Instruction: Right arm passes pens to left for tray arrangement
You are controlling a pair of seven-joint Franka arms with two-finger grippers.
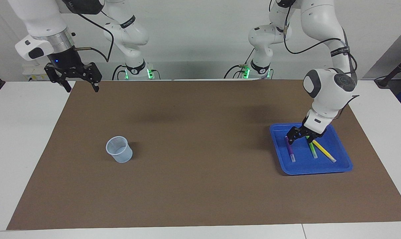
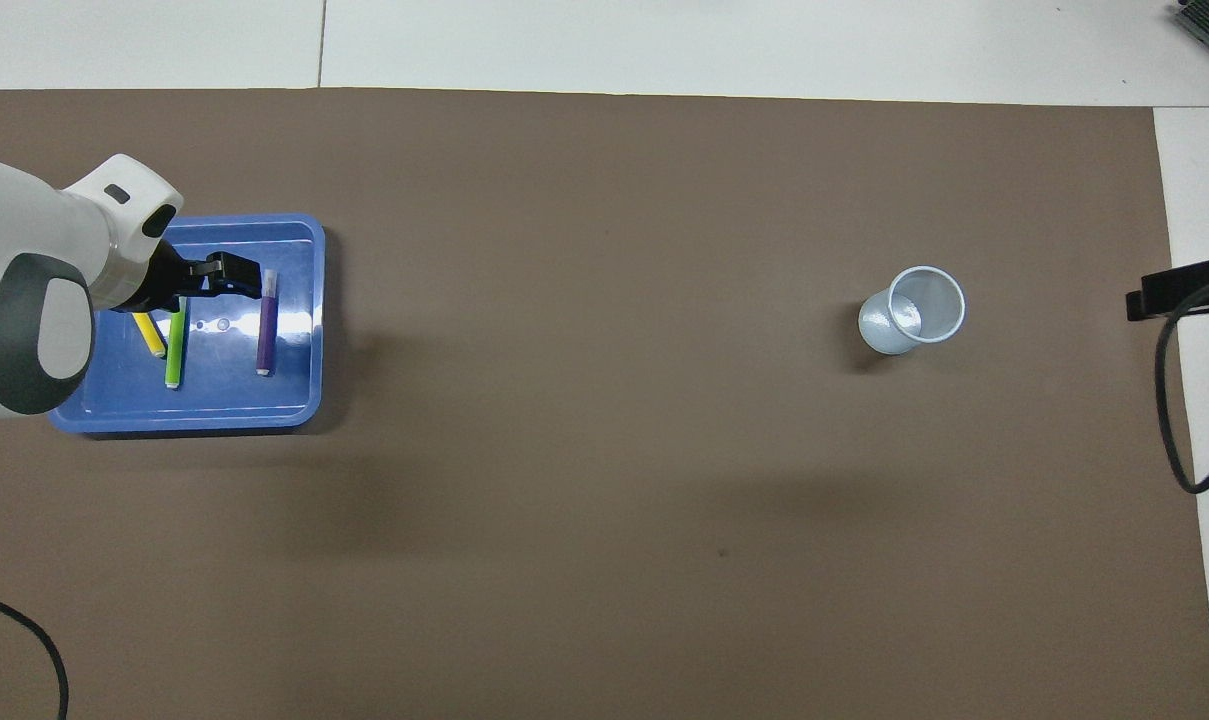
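Note:
The blue tray [image 1: 319, 170] [image 2: 299, 300] lies on the mat at the left arm's end of the table. Three pens rest in it side by side: purple [image 1: 290, 151] [image 2: 266, 330], green [image 1: 313, 151] [image 2: 175, 355] and yellow [image 1: 324, 152] [image 2: 148, 337]. My left gripper [image 1: 301, 137] [image 2: 214, 285] hangs above the tray, open, its fingers gripping nothing. My right gripper [image 1: 82, 88] hangs open and empty in the air near the mat's edge at the right arm's end. In the overhead view only a black part of it [image 2: 1179, 290] shows.
A clear plastic cup [image 1: 119, 149] [image 2: 914, 312] stands upright and empty on the brown mat [image 1: 200, 159] toward the right arm's end. White tabletop [image 1: 21, 139] borders the mat. A black cable [image 2: 1174, 420] hangs by the mat's edge.

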